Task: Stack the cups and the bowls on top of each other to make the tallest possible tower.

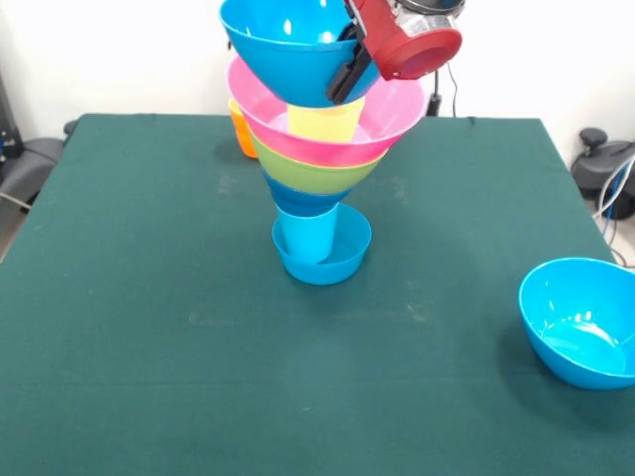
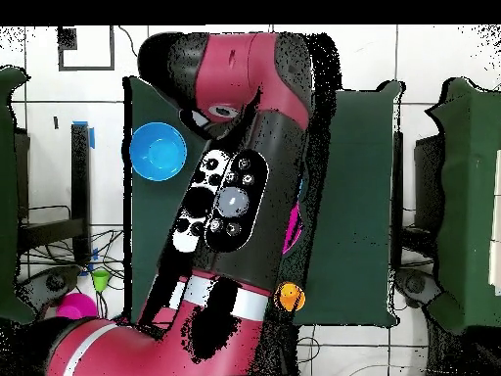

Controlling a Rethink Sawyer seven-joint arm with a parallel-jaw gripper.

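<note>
The tower (image 1: 319,178) stands mid-table. From the bottom it is a small blue bowl (image 1: 332,260), a light blue cup (image 1: 306,236), a blue bowl (image 1: 301,201), a lime green bowl (image 1: 316,175) and a big pink bowl (image 1: 382,117) with a yellow cup (image 1: 325,122) in it. Over the yellow cup a large blue bowl (image 1: 288,50) hangs tilted, and my gripper (image 1: 351,61) is shut on its rim on my left. An orange cup (image 1: 241,135) stands behind the tower, also seen from overhead (image 2: 290,296). In the overhead view the arm (image 2: 230,186) hides the tower except a pink sliver (image 2: 293,231).
Another large blue bowl (image 1: 580,322) sits alone near the table's front right corner in the front view, and it shows from overhead (image 2: 158,152). The green tablecloth (image 1: 149,297) runs to the table's edges. Cables and a chair base lie beyond the right edge.
</note>
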